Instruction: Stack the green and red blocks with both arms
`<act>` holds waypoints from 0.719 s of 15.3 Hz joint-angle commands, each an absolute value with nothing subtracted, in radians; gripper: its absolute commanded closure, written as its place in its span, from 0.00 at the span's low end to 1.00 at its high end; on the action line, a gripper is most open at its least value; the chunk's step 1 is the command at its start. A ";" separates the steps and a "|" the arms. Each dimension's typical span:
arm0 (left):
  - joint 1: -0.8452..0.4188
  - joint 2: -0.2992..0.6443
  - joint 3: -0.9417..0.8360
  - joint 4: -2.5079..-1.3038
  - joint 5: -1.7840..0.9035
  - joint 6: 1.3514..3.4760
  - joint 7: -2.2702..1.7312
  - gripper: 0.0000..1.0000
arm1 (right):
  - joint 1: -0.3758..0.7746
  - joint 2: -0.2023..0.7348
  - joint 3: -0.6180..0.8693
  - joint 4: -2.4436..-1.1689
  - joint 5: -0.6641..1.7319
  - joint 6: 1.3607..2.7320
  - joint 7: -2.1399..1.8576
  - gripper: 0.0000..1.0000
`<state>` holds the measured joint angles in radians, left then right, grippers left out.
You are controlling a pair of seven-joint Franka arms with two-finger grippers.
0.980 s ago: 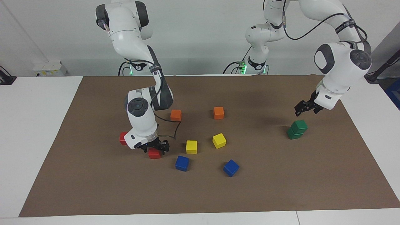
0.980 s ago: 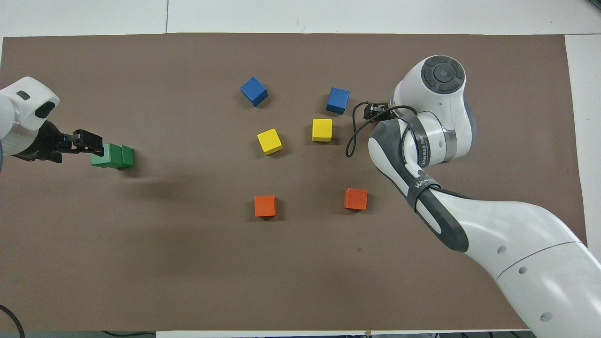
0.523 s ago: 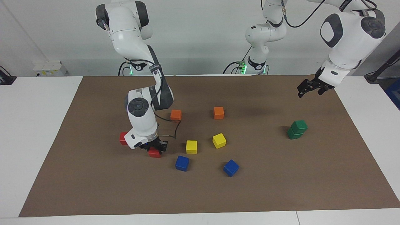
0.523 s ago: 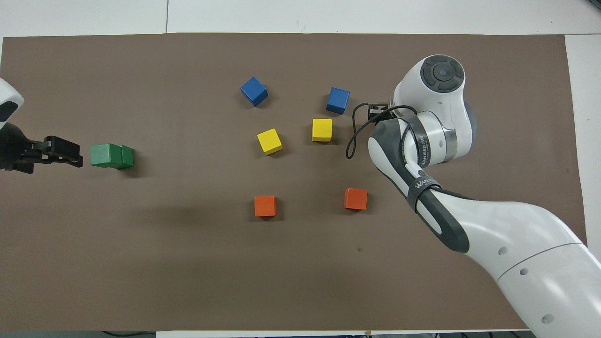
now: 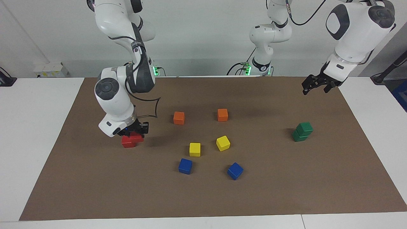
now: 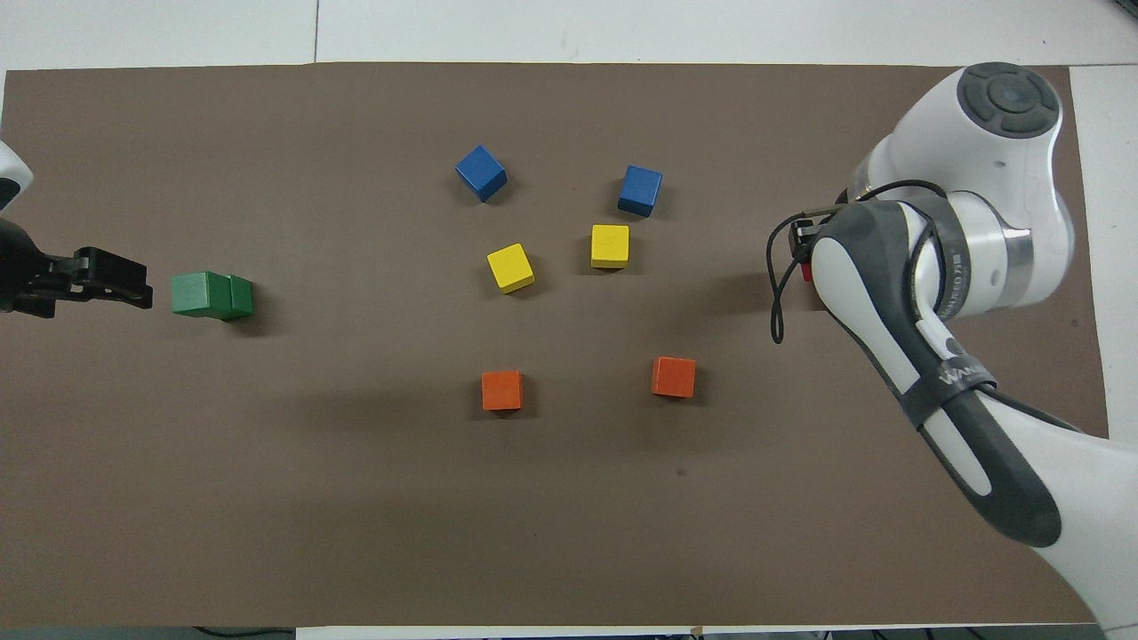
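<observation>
- The right gripper [image 5: 136, 131], small, black and two-fingered on its large white jointed arm, is low over the brown table mat [image 5: 203, 197] toward the right arm's end of the table, its jaws pinching a bright red matte cube [image 5: 136, 137].
- That held red cube is on top of, or just above, the second bright red matte cube [image 5: 127, 143], which lies flat on the mat; whether the two touch cannot be told. The upper one looks shifted a little toward the pair of yellow cubes [image 5: 195, 149], and is not released, so the red stack may be placed or only nearly placed.
- The pair of yellow cubes is taken as the landmark in the middle of the mat. Two orange cubes [image 5: 179, 118] lie nearer to the robots than it, and two blue cubes [image 5: 185, 166] lie farther from them. None belong to the task and all stand single.
- Toward the left arm's end of the table from the yellow pair, the two dark green matte cubes [image 5: 302, 131] are stacked one on the other, a little askew. This half of the task looks done.
- The left gripper [image 5: 313, 84] is raised well clear of the green stack, near the mat's edge at the left arm's end, jaws spread and empty; this arm waits.
- What seems left is to line up the upper red cube over the other, lower it if it is not yet down, let go and lift the right gripper away.
</observation>
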<state>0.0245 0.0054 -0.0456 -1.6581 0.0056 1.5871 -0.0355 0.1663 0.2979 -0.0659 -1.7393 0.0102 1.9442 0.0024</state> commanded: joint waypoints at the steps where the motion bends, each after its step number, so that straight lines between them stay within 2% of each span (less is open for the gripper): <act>1: -0.015 0.071 -0.023 -1.583 0.003 1.545 -0.031 0.00 | 0.135 0.232 -0.055 -1.871 0.015 2.014 -0.046 1.00; 4: -0.018 0.028 -0.023 -1.612 0.002 1.528 -0.038 0.00 | 0.104 0.193 -0.057 -2.021 0.015 2.201 -0.113 1.00; 5: -0.018 0.022 -0.021 -1.620 0.002 1.528 -0.040 0.00 | 0.098 0.193 -0.057 -2.032 0.015 2.235 -0.130 1.00; 11: -0.018 -0.003 -0.018 -1.670 0.002 1.529 -0.040 0.00 | 0.109 0.196 -0.058 -2.026 -0.011 2.237 -0.097 1.00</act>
<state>-0.0001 0.0286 -0.0363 -1.6303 0.0055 1.5383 -0.0360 0.1161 0.2183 -0.0648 -1.9937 0.0054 2.2134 -0.0972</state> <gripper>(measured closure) 0.000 0.454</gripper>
